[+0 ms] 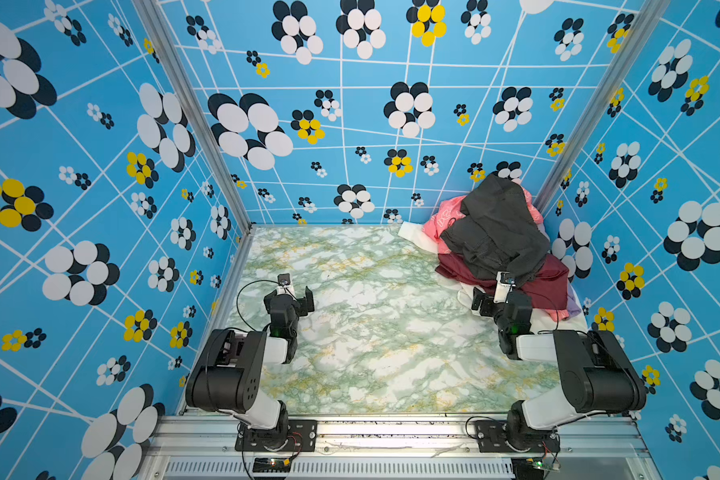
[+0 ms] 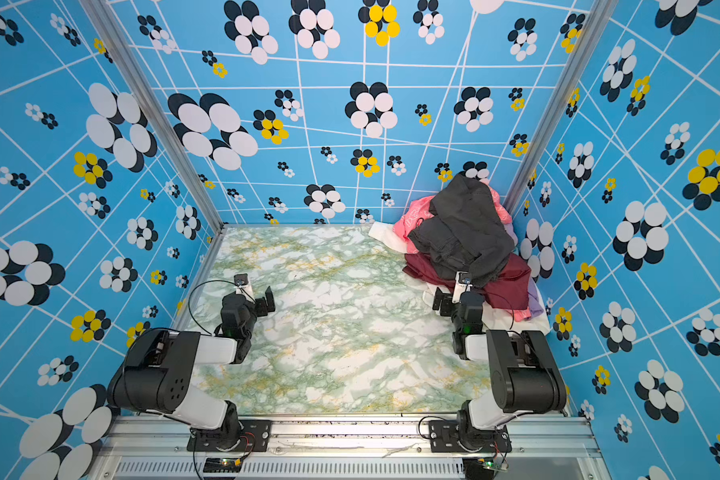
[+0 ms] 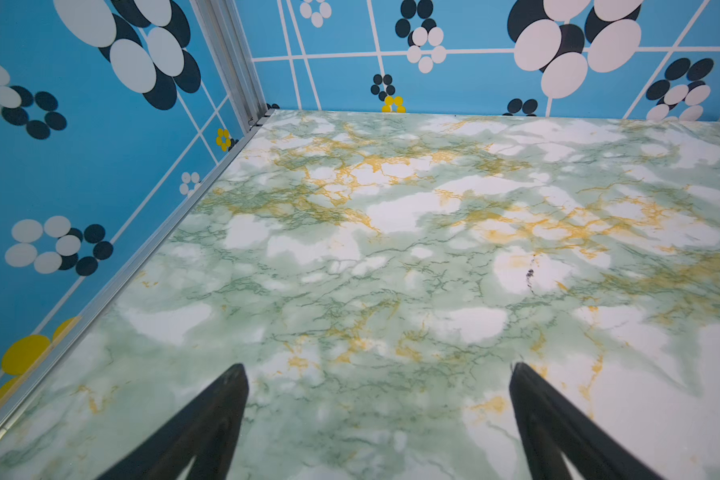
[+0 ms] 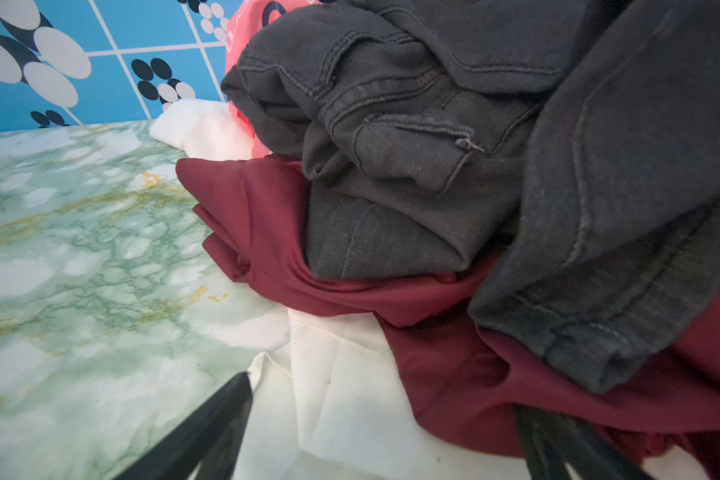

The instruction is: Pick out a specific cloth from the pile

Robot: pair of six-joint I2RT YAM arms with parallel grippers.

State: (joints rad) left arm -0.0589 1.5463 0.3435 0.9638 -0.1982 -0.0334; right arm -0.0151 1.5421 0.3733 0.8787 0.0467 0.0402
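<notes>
The right gripper [image 4: 381, 395], jaws wide and empty, sits at the near edge of the pile [image 1: 495, 224]. The maroon shirt [image 4: 454, 365] lies just ahead of it, stretched crosswise under a grey garment [image 4: 391, 174]. The left gripper [image 3: 379, 374], also wide, is well apart.

The cloth [image 4: 454, 374] was maroon, slightly shiny; the garment [image 4: 412, 145] was charcoal grey; the printed cloth [image 1: 437, 218] was pink and white; the surface [image 3: 391, 249] was green-white marble veined yellow; the walls [image 1: 350, 124] were blue with white lines and black, white, yellow flowers.
</notes>
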